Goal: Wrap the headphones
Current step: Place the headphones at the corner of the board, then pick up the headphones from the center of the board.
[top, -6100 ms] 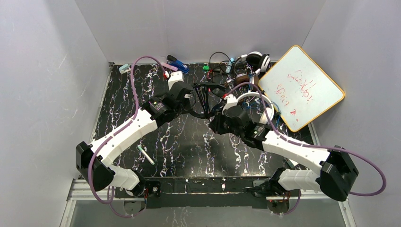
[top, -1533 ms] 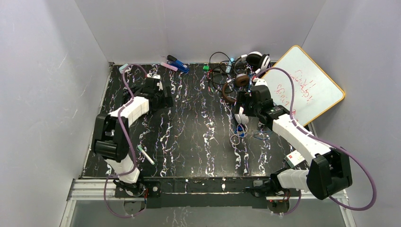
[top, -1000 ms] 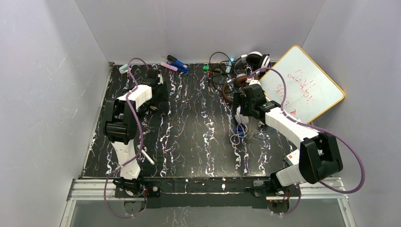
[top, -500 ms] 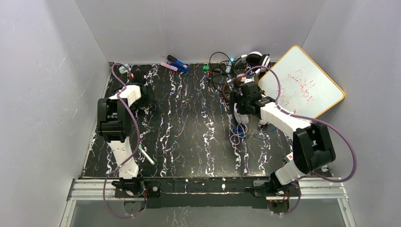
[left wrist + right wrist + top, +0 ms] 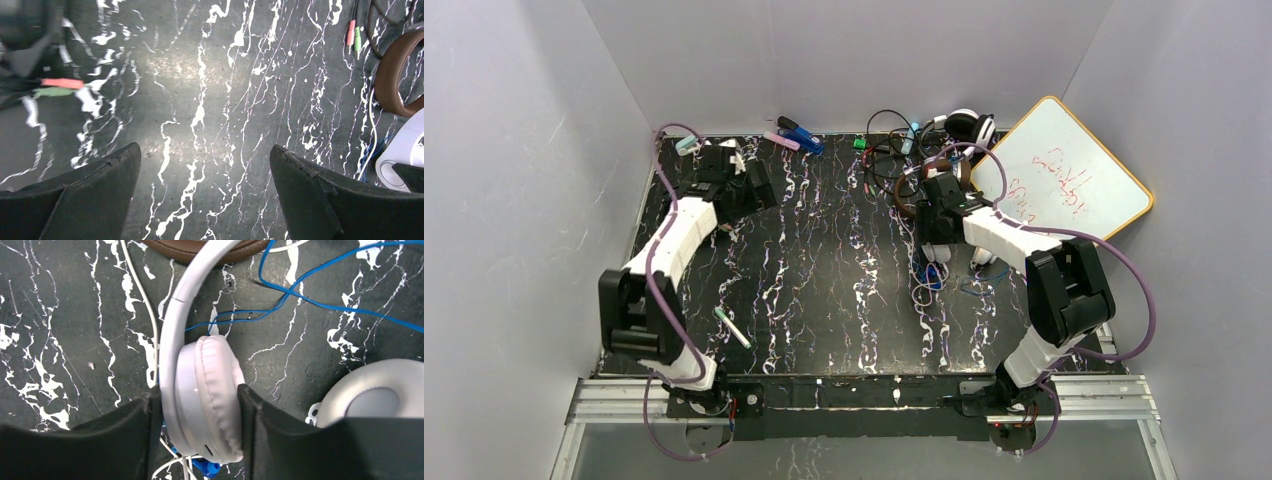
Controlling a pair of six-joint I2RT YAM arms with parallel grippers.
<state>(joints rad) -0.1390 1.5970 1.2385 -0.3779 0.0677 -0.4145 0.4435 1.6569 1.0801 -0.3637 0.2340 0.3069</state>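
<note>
The white headphones [image 5: 938,250] lie right of centre on the black marbled table [image 5: 824,290]. My right gripper [image 5: 934,232] is closing on one of their padded ear cups [image 5: 207,390], which fills the gap between both fingers. The second white cup [image 5: 370,400] rests just to the right, over a blue cord [image 5: 310,297]. The brown headphones [image 5: 914,190] lie right behind. My left gripper [image 5: 205,149] stands wide open over bare table at the back left [image 5: 754,190]. A dark, blurred headset with pink and green plugs [image 5: 57,86] lies beside it.
A whiteboard [image 5: 1064,185] leans at the right. Another black-and-white headset [image 5: 969,125] and tangled cords sit at the back. A blue stapler [image 5: 799,135], a small green item [image 5: 861,143] and a pen [image 5: 732,327] also lie on the table.
My left gripper opened and its arm swung out at the back left. My right gripper opened wider, then began closing onto the white ear cup while that arm folded back.
</note>
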